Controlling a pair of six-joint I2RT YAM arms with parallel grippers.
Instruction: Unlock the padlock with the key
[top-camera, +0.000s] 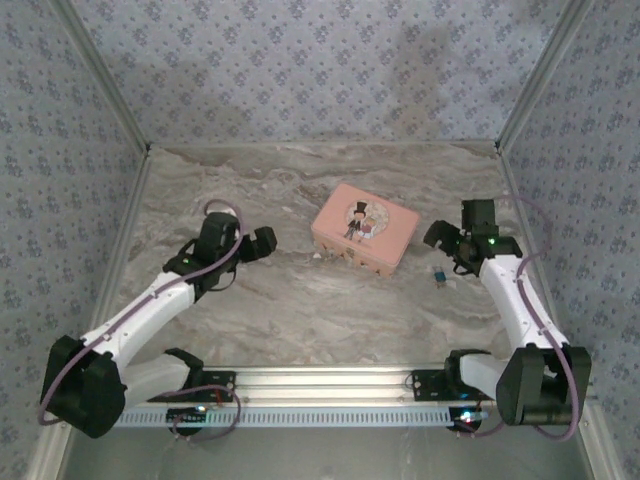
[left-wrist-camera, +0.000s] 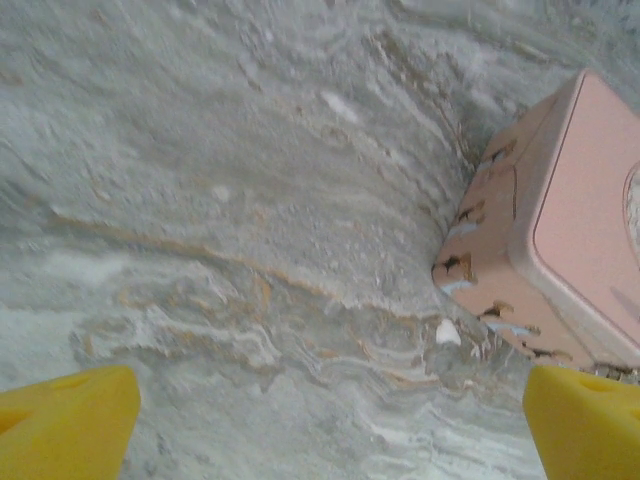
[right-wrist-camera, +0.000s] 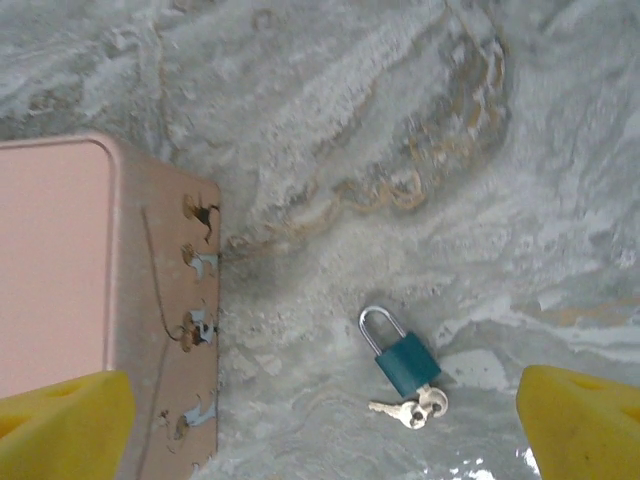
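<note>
**Both grippers let go, padlock lying on the table**

I am looking down from the top camera. The pink box (top-camera: 365, 228) sits on the marble table (top-camera: 300, 300), a bit to the right of the middle. It has a picture of a little couple on its lid.

My right gripper (top-camera: 440, 238) is just to the right of the box. In its wrist camera I see its two yellow fingertips (right-wrist-camera: 60, 425) far apart, one in each bottom corner. It is wide open and it holds nothing.

The padlock (right-wrist-camera: 405, 360) lies flat on the table, beside the box but not touching it. Its body is dark blue-green and its loop is shiny silver. Both ends of the loop seem to go into the body, but I cannot tell for sure if it is locked.

The key (right-wrist-camera: 405, 410) is small and pale. It lies right at the bottom end of the padlock, touching it, with a little ring next to it. I cannot tell if the key is in the keyhole. There may be more than one key there.

From the top camera the padlock is only a tiny dark spot near the right gripper.

My left gripper (top-camera: 262, 242) is on the left of the box and points at it. Its yellow tips are far apart too, with only bare table between them. It is let go. A corner of the box is near it, not touching.
</note>
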